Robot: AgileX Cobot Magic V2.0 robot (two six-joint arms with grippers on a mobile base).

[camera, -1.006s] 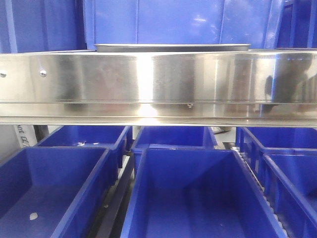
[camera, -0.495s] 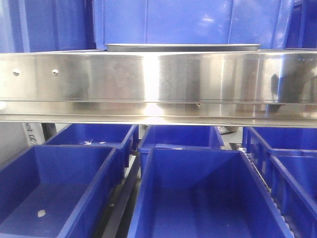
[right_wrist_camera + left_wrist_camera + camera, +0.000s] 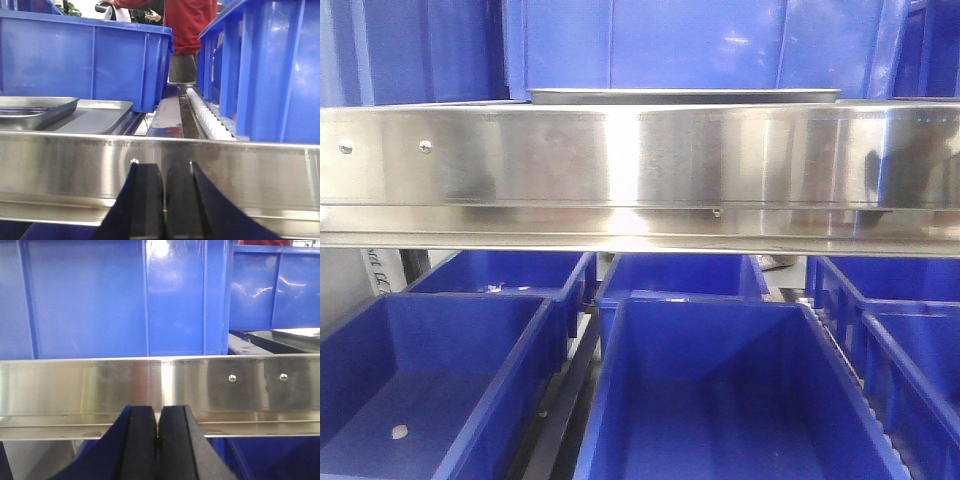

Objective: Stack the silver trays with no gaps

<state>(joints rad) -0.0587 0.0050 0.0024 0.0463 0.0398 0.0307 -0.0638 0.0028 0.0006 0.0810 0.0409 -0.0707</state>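
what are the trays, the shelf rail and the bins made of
The silver trays look like dull brushed steel: grey with soft, blurry reflections. The shelf rail seems polished stainless steel, mirror-bright, with streaked glare and visible screws. The blue bins look like moulded plastic, going by their uniform colour, ribbed walls and glossy highlights.

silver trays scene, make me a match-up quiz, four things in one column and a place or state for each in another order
Things:
1. silver trays
2. shelf rail
3. left gripper
4. small pale scrap

Places or states:
A. lying on the floor of a lower blue bin
B. shut, holding nothing
C. on the upper shelf, just behind the rail
D. mirror-shiny band with screws, running across the view

Pairs: 1-C, 2-D, 3-B, 4-A
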